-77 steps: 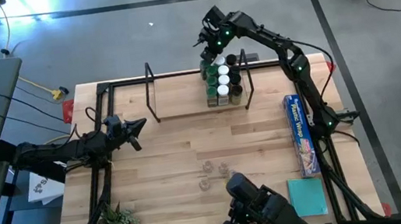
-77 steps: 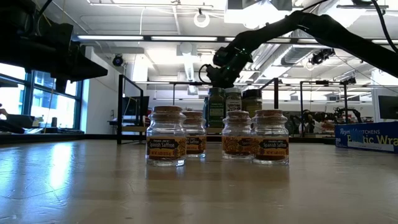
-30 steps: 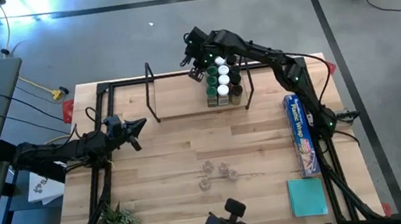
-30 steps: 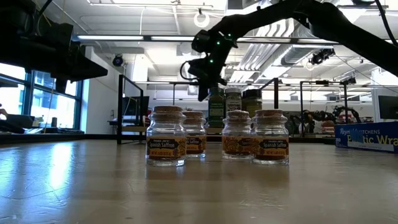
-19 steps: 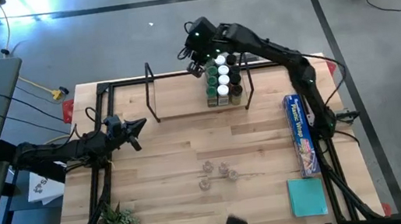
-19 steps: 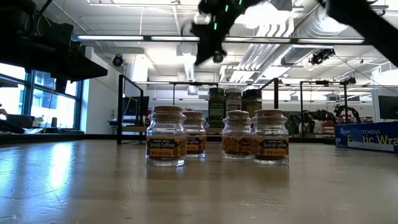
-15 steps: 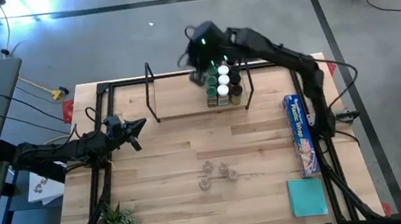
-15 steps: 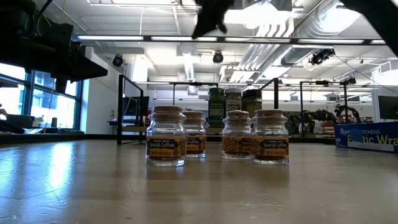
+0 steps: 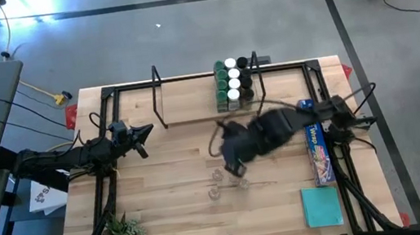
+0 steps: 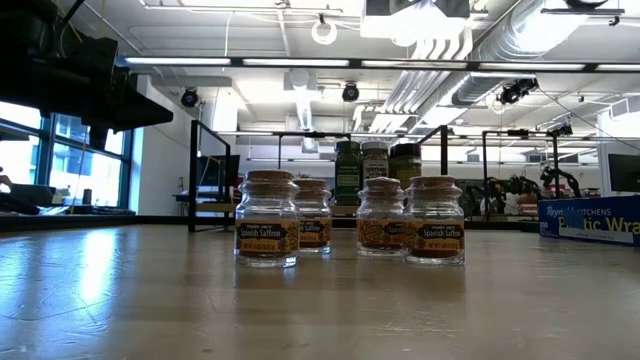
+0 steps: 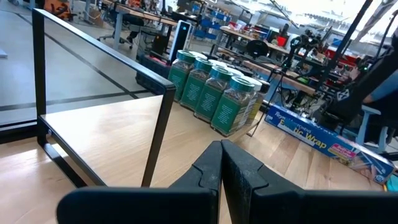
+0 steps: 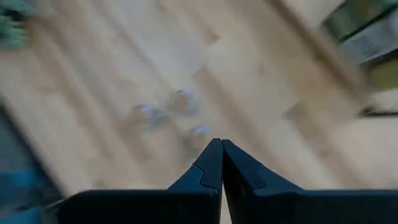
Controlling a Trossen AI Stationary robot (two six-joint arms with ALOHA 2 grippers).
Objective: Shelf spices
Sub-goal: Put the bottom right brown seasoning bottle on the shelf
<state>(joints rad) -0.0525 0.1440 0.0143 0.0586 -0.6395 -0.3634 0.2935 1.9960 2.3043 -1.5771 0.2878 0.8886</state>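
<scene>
Since the earlier frames, the right gripper (image 9: pixel 233 166) has been carried away from the shelf (image 9: pixel 192 109) and is now seen, motion-blurred, raised over the middle of the table (image 9: pixel 154 191), just beside the four loose saffron jars (image 10: pixel 350 231). In its own wrist view the fingers (image 12: pixel 216 163) are pressed together with nothing between them, and three of the loose jars are visible just ahead of the tips.

Twelve shelved jars (image 9: pixel 235 83) with green, white and dark lids are grouped in rows at the shelf's right end, next to the right black hoop (image 9: pixel 256 78). The rest of the plank, toward the left hoop (image 9: pixel 159 98), is unoccupied. The four saffron jars stand upright and close together on the bare tabletop, well apart from the shelf.

The left gripper (image 9: pixel 145 134) is parked at the table's left edge, pointing toward the shelf; its fingers (image 11: pixel 231 169) are likewise closed and empty.

The change is judged to mark the end of one placement and the start of the next pick. The fingers must be opened before any saffron jar can be taken, and the tight cluster may allow a neighbour to be knocked.
</scene>
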